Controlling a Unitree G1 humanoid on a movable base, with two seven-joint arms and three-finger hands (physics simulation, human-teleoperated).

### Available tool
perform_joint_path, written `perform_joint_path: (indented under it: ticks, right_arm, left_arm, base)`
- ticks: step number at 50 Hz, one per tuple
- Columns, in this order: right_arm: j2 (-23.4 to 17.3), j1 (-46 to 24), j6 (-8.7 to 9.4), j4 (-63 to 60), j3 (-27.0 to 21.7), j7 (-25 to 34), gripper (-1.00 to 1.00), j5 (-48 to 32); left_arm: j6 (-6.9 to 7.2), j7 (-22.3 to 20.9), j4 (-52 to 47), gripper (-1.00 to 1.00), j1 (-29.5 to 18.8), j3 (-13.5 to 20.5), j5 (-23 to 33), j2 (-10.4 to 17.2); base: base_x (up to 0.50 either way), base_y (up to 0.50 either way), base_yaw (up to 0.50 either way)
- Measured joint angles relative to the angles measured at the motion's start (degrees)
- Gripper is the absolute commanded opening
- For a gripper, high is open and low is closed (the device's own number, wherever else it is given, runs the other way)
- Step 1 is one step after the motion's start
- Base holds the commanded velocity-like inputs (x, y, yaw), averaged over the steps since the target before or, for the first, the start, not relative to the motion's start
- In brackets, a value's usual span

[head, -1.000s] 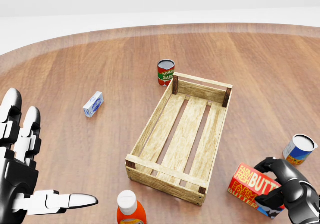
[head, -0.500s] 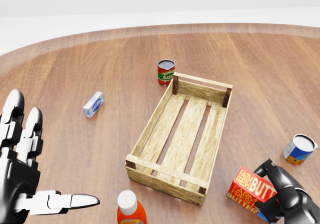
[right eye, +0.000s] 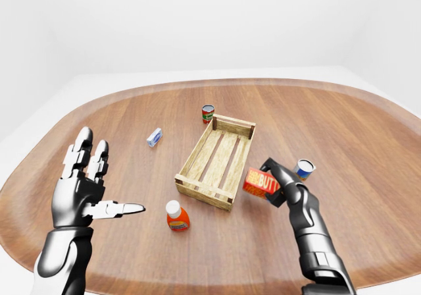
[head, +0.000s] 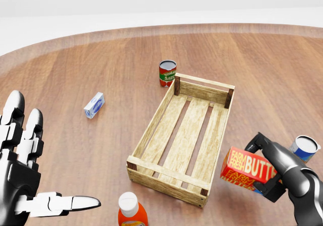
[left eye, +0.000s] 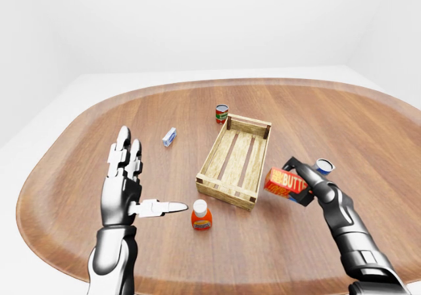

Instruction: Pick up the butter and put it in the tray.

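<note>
One robot hand grips the butter beside the tray.

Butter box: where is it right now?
Lower right of the head view: the butter box is gripped in the right hand, just right of the wooden tray, not inside it.

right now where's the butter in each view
Left-eye view: butter right of centre, held in the right hand.
Head view: lower right, butter just right of the tray's near corner.
Right-eye view: butter right of centre.
Shared landmark: the tray, directly left of it in every view.
</note>
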Motion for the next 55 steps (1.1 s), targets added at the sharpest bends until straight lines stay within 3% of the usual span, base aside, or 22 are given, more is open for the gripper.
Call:
perform_joint_path:
  ticks: [14, 25, 39, 55]
  right_arm:
    - [-0.16, 1.64, 0.0, -21.41, -2.33, 13.15, -1.0, -9.62]
    - [0.0, -1.31, 0.0, -31.27, -2.4, 22.7, -1.0, -17.47]
    - [1.9, -8.41, 0.0, -28.75, -1.28, 21.63, -1.0, -19.27]
    - [4.53, -17.66, 0.0, -13.34, 1.29, 11.22, -1.0, -11.52]
  left_arm:
    - [0.0, 0.0, 0.28, 1.0, -0.26, 0.17, -0.1, 0.04]
    - [0.0, -0.02, 0.12, 1.0, -0.25, 0.34, -0.24, 0.06]
    - [0.0, 0.03, 0.11, 1.0, -0.56, 0.58, -0.36, 0.11]
    - [0.0, 0.02, 0.04, 1.0, -0.91, 1.01, -0.65, 0.19]
  base:
    - [0.0, 0.0, 0.0]
    - [0.0, 0.0, 0.0]
    - [0.0, 0.0, 0.0]
    - [0.0, 0.0, 0.0]
